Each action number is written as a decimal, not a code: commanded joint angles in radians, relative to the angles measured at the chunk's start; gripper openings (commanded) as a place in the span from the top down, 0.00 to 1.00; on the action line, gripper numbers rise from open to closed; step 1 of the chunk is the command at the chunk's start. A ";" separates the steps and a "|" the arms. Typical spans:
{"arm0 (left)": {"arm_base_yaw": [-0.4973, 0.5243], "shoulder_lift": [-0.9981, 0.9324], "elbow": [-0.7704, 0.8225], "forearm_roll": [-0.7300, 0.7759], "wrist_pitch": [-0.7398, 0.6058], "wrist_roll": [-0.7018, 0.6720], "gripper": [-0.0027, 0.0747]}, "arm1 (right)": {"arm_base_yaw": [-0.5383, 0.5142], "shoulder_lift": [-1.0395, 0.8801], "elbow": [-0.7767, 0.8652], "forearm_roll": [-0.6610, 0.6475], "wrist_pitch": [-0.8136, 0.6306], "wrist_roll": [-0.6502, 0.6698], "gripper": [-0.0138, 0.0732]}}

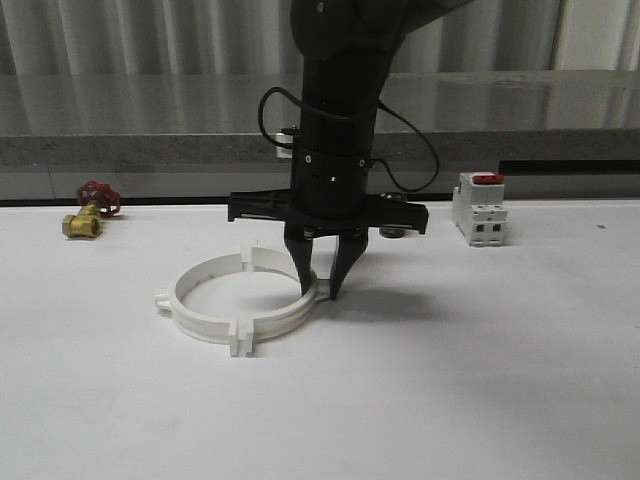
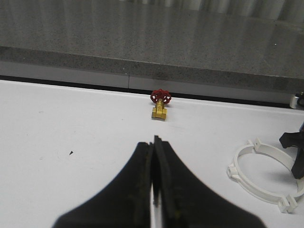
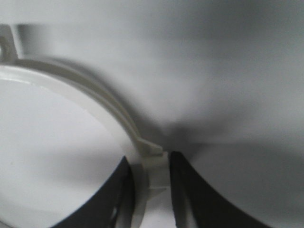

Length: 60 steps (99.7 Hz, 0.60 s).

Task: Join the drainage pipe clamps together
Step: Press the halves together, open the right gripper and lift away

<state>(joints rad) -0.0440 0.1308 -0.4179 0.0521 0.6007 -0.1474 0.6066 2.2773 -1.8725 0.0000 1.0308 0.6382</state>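
2 white drainage pipe clamps [image 1: 240, 297] lying flat on the white table [image 1: 480, 380], set together as a ring, with end flanges meeting at the near side and at the far side. Right gripper [image 1: 326, 287] down over the ring's right side, pointing straight at the table, 1 finger inside the ring and 1 outside. Seen from the right wrist: dark fingers [image 3: 194, 194] narrow, slightly open on both sides of the ring wall [image 3: 151, 180], just below a small side tab [image 3: 151, 147]; ring curving away from the fingertips toward a blurred flange. Cannot tell whether the 2 halves are fully latched.

Left gripper [image 2: 154, 190] held above bare table, fingers pressed together, nothing between them. Straight beyond those fingertips, well apart, a brass valve with a red handwheel [image 2: 160, 105] near the table's far edge. Off to one side of the left fingers, the clamps [image 2: 266, 173] and the dark tip of the right gripper [image 2: 297, 152] touching them.

In the front view, valve [image 1: 88, 212] well apart from the right fingers, white switch block with a red top [image 1: 480, 208] on their other side, near the back edge. Grey stone ledge [image 1: 120, 120] behind the table.
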 commanded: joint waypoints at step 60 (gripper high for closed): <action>0.001 0.009 -0.026 0.001 -0.077 -0.001 0.99 | -0.001 -0.171 -0.030 0.064 0.025 -0.484 0.46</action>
<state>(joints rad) -0.0440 0.1308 -0.4179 0.0521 0.6007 -0.1474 0.6169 2.1962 -1.8725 0.0428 1.0223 0.3255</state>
